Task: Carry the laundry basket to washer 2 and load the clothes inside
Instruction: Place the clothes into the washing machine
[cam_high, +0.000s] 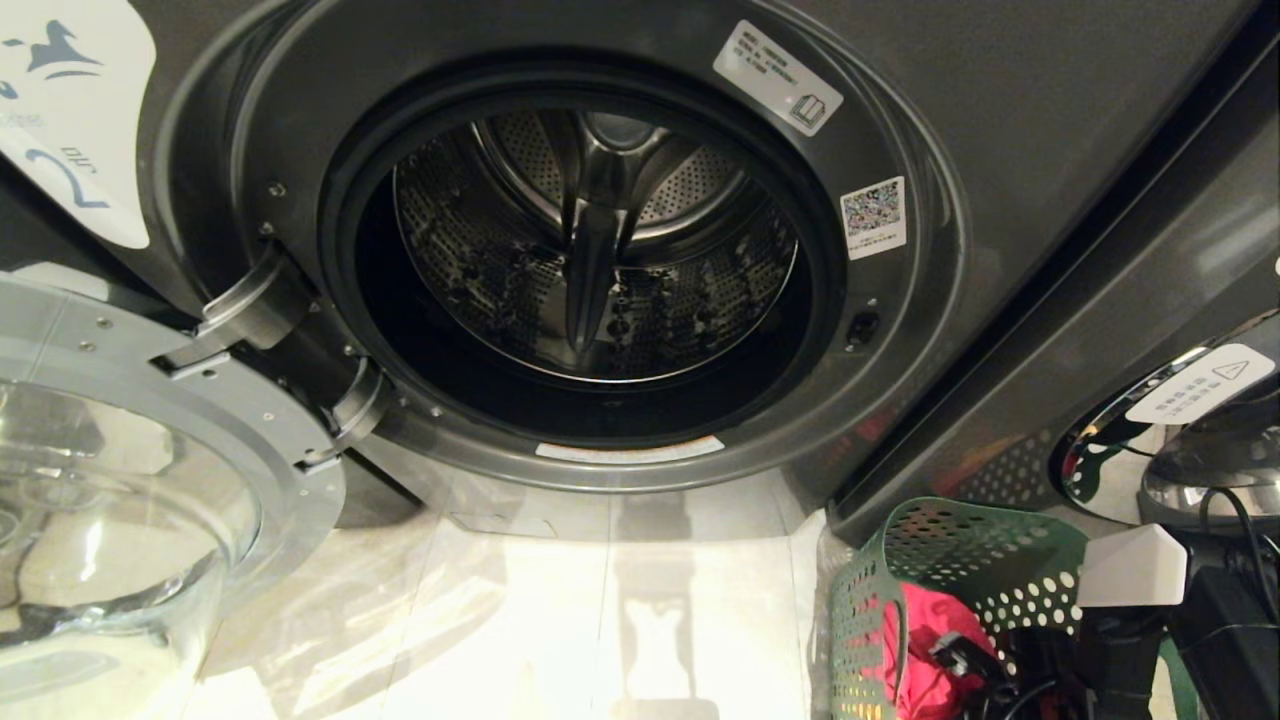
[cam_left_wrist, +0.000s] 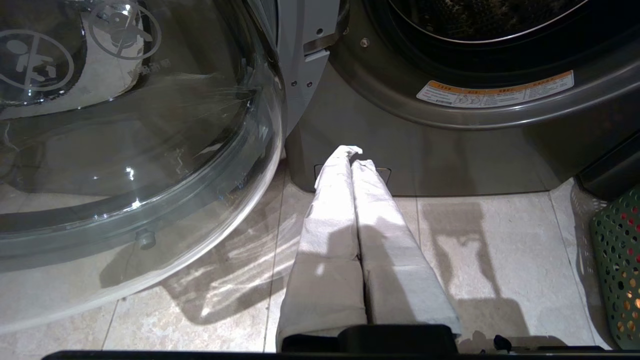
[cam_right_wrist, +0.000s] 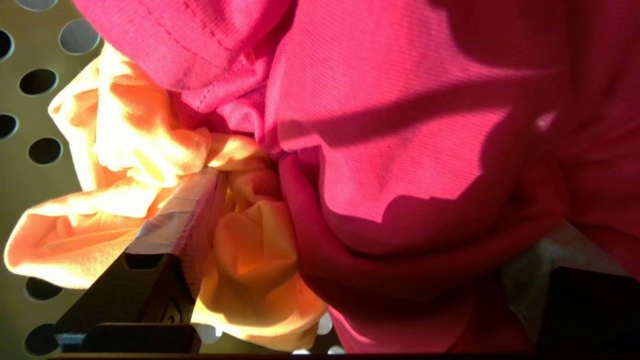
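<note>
Washer 2 (cam_high: 1000, 120) fills the head view, its label (cam_high: 70, 120) at upper left, its glass door (cam_high: 120, 500) swung open to the left, and its drum (cam_high: 600, 250) holds no clothes. The green laundry basket (cam_high: 960, 560) stands on the floor at lower right, with the pink garment (cam_high: 930, 640) inside. My right arm (cam_high: 1130, 600) reaches down into it. My right gripper (cam_right_wrist: 385, 210) is open wide, pressed into the clothes: the pink garment (cam_right_wrist: 400, 125) and the yellow-orange one (cam_right_wrist: 250, 250) bulge between its fingers (cam_right_wrist: 175, 220). My left gripper (cam_left_wrist: 353, 155) hangs shut and empty near the washer's base.
The open glass door (cam_left_wrist: 125, 150) juts out low on the left, close beside my left gripper. A second chrome-rimmed washer door (cam_high: 1180, 420) shows at the right edge, behind the basket. Pale tiled floor (cam_high: 600, 620) lies in front of washer 2.
</note>
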